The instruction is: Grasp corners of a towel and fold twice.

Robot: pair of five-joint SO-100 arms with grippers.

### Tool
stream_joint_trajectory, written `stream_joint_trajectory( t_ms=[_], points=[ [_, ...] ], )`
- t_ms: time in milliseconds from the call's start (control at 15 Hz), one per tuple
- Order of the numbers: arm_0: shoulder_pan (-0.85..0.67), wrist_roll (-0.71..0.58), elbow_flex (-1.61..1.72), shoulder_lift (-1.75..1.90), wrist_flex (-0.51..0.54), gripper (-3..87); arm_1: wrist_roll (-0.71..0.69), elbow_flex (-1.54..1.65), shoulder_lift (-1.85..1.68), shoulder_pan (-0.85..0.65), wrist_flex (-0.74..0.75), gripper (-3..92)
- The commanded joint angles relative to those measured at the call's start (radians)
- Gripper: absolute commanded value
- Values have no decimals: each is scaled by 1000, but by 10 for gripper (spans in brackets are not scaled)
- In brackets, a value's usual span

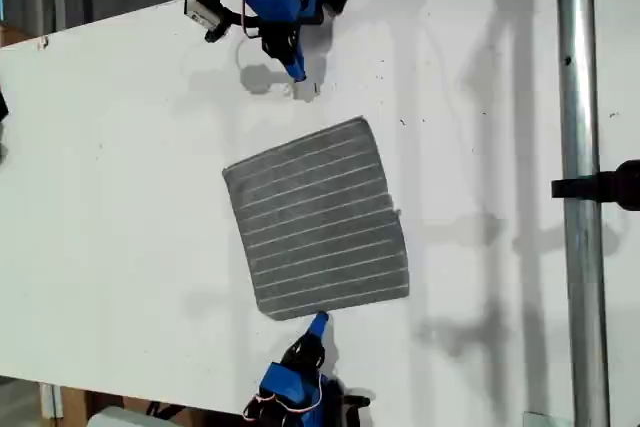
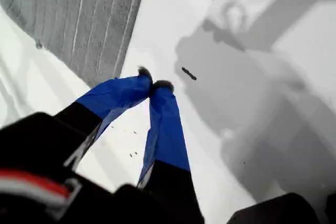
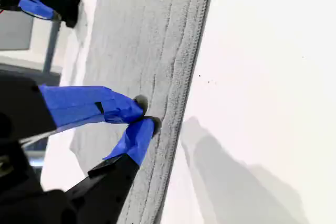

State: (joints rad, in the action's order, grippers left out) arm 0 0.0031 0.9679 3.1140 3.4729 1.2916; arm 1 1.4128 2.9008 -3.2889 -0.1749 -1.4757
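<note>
- Closed tip to tip, my first gripper point(image 2: 153, 84) is seen over bare table point(image 1: 120, 197) with nothing between its jaws; in the exterior view it stands at about twelve o'clock of the towel point(image 1: 320, 217), near the cloth's far edge but apart from it.
- The jaws of my second gripper point(image 3: 143, 114) are also drawn together, and the tips are set right at the towel's hemmed edge, at about six o'clock of the cloth in the exterior view. Whether any fabric is caught between them cannot be told, as the tips hide the contact.
- The towel is laid flat and unfolded in the middle of the table, turned slightly askew. No edge is lifted and no corner is raised, so neither fold is judged to have been made.
- The arms are posted on opposite sides of the cloth, probably so that two corners can be taken at once and one edge carried over evenly.
- Neither gripper is placed at a corner: the second sits along the edge, between the seven o'clock corner point(image 1: 268, 313) and the four o'clock corner point(image 1: 405, 290) of the exterior view.
- A shift along the edge toward a corner is judged to be needed – and opened jaws, since shut tips would only push the soft ribbed cloth and bunch it.
</note>
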Motion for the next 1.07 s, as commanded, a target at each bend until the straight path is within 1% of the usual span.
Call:
stream_joint_trajectory(
  t_ms=[0, 333, 467, 533, 600, 667, 733, 867, 1000],
  points=[
    [-80, 549, 5, 3, 5, -25, 29, -20, -6, 72, 66, -1],
    [-84, 543, 5, 3, 5, -23, 40, -26, -6, 78, 60, -1],
    [-84, 543, 5, 3, 5, -23, 31, -92, 23, 120, 84, -1],
    [-84, 543, 5, 3, 5, -23, 29, -161, 115, 156, 112, -1],
    [-86, 543, 5, 3, 5, -23, 18, -264, 308, 202, 164, -1],
    [-86, 545, 5, 3, 5, -24, -23, -416, 571, 242, 202, -1],
    [-86, 545, 5, 3, 5, -24, -78, -591, 799, 273, 210, -1],
    [-86, 546, 5, 3, 5, -24, -198, -874, 1137, 324, 193, -1],
    [-86, 551, 5, 3, 5, -26, -241, -1063, 1387, 388, 178, -2]
  ],
)
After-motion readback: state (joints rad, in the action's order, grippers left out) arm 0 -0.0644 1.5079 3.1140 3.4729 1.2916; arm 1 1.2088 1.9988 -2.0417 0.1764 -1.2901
